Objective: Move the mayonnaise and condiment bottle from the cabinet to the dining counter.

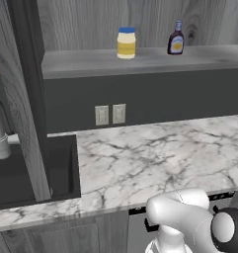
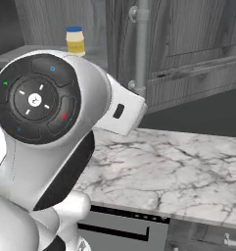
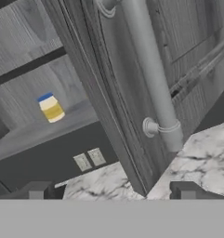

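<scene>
Nearest the cameras, the white robot arm (image 1: 189, 222) is rising in front of a marble worktop (image 1: 155, 158), and its gripper (image 3: 113, 194) is standing with its two dark fingertips (image 3: 36, 191) spread wide and nothing between them. Just ahead of the gripper, an open cabinet door (image 3: 132, 79) with a long grey handle (image 3: 153, 79) is hanging out over the worktop. Beyond it, two wall sockets (image 1: 110, 114) are sitting on the dark back wall. Farthest back, on the cabinet (image 1: 140, 59) shelf, the mayonnaise (image 1: 126, 43) is standing upright, a short wide pale yellow jar with a blue lid. Well apart from it stands the condiment bottle (image 1: 176, 38), slim and dark with a yellow label and blue cap. Reaching for the jar probably means steering past the door edge, then closing level around its body.
</scene>
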### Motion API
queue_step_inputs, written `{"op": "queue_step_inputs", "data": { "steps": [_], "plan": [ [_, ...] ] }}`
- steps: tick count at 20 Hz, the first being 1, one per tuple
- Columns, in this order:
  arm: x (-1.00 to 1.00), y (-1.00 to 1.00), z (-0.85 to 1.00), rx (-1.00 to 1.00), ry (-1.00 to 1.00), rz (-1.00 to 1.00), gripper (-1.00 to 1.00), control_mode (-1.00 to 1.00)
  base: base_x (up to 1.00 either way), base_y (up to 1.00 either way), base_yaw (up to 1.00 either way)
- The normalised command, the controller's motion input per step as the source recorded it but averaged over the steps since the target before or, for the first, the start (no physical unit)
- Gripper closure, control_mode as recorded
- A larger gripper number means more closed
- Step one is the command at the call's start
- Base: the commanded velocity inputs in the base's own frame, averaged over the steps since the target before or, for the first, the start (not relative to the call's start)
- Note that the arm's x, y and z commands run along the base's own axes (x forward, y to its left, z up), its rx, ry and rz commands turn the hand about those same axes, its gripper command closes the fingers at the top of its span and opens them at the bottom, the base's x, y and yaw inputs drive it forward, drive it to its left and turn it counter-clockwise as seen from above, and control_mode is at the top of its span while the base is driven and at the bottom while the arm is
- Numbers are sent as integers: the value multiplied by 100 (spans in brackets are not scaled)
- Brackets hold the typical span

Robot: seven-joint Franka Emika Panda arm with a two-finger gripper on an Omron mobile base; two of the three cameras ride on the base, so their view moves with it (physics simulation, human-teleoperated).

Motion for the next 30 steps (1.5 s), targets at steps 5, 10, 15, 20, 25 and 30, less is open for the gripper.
{"op": "queue_step_inputs", "data": {
  "steps": [5, 10, 15, 20, 25, 30],
  "plan": [
    [12, 63, -19, 5, 3, -15, -100, -100, 0, 0, 0],
    [29, 64, -21, 12, 1, -16, -100, -100, 0, 0, 0],
    [49, 49, -4, 8, -2, -24, -100, -100, 0, 0, 0],
    [62, 24, 0, 16, -6, -33, -100, -100, 0, 0, 0],
    [66, 4, -9, 13, -14, -31, -100, -100, 0, 0, 0],
    [59, -3, -8, 1, -22, -29, -100, -100, 0, 0, 0]
  ]
}}
